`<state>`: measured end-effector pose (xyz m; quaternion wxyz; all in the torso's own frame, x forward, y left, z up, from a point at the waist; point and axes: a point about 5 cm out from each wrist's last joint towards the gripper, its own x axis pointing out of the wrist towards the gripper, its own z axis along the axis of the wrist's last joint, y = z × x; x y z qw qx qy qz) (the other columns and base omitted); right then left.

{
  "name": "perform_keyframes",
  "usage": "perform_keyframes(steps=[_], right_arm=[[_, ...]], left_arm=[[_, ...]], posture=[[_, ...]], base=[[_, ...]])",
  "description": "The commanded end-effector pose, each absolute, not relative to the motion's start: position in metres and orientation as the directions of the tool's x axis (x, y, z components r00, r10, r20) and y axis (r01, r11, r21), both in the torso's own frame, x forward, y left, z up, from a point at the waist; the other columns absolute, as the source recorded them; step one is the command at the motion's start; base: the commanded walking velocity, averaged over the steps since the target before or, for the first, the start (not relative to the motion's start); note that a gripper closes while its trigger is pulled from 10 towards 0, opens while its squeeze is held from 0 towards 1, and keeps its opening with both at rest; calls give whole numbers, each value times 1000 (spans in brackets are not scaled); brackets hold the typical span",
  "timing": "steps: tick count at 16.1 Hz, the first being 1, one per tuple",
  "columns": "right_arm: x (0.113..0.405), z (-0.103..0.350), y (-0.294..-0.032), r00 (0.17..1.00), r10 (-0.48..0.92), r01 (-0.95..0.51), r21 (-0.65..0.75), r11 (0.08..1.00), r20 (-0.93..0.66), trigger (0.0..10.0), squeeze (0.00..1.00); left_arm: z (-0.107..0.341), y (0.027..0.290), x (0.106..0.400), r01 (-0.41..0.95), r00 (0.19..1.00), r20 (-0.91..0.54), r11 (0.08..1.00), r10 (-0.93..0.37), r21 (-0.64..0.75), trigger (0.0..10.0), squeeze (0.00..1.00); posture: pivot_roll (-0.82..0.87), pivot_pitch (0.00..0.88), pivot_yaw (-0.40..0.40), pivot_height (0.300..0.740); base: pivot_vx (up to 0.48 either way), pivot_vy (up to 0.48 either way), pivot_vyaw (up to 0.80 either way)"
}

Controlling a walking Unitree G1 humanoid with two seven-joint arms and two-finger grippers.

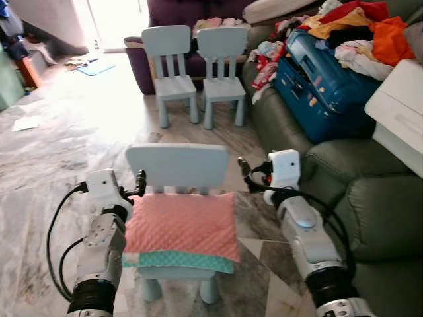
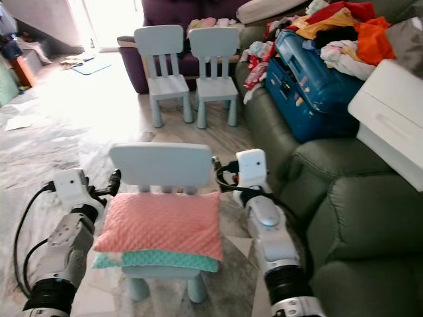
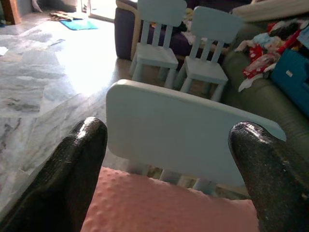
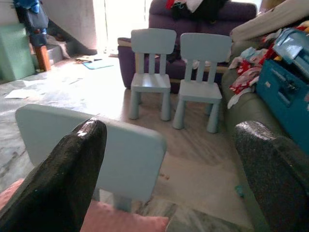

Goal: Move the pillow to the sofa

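A pink pillow (image 1: pixel 182 226) with a teal underside lies on the seat of a pale blue child's chair (image 1: pixel 177 165) at 6 o'clock. The left hand (image 1: pixel 141 179) hovers at its 9 o'clock edge, fingers (image 3: pixel 72 174) spread wide and grasping nothing. The right hand (image 1: pixel 243 168) hangs at 3 o'clock, likewise released. The grey-green sofa (image 1: pixel 370 211) stands at 3 o'clock, bearing a blue suitcase (image 1: pixel 324 82).
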<state>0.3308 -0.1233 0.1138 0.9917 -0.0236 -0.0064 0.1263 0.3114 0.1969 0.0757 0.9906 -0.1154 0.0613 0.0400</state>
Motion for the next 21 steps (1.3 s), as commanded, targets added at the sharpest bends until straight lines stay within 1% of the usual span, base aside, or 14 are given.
perform_keyframes(steps=[1, 4, 5, 8, 11, 17, 21], right_arm=[[332, 117, -117, 963, 268, -267, -43, 963, 21, 10000, 0], [332, 117, -117, 964, 266, -265, -42, 963, 19, 10000, 0], [331, 117, -118, 964, 264, -263, -43, 964, 19, 10000, 0], [332, 117, -119, 965, 262, -261, -43, 964, 20, 10000, 0], [333, 117, -120, 967, 256, -255, -42, 966, 20, 10000, 0], [333, 117, -117, 966, 258, -257, -32, 966, 27, 10000, 0], [328, 119, -117, 960, 275, -275, -8, 962, 47, 10000, 0]], left_arm=[[75, 202, 311, -107, 986, -143, 975, 80, -197, 10000, 0], [74, 201, 310, -108, 986, -147, 976, 80, -192, 10000, 0], [75, 202, 311, -106, 986, -142, 981, 84, -160, 10000, 0], [76, 200, 311, -100, 989, -127, 981, 79, -166, 10000, 0], [80, 199, 313, -93, 991, -108, 987, 79, -131, 10000, 0], [81, 196, 314, -70, 993, -104, 986, 55, -151, 10000, 0], [77, 203, 307, -74, 991, -118, 992, 61, -105, 10000, 0]], posture=[[-154, 36, 19, 740], [-154, 39, 19, 740], [-155, 38, 20, 740], [-156, 38, 20, 740], [-154, 36, 23, 740], [-147, 38, 30, 740], [-140, 38, 33, 740]], base=[[0, 480, 0], [0, 480, 0], [0, 0, 0], [0, 0, 0], [0, 0, 0], [0, 0, 0], [0, 0, 0]])
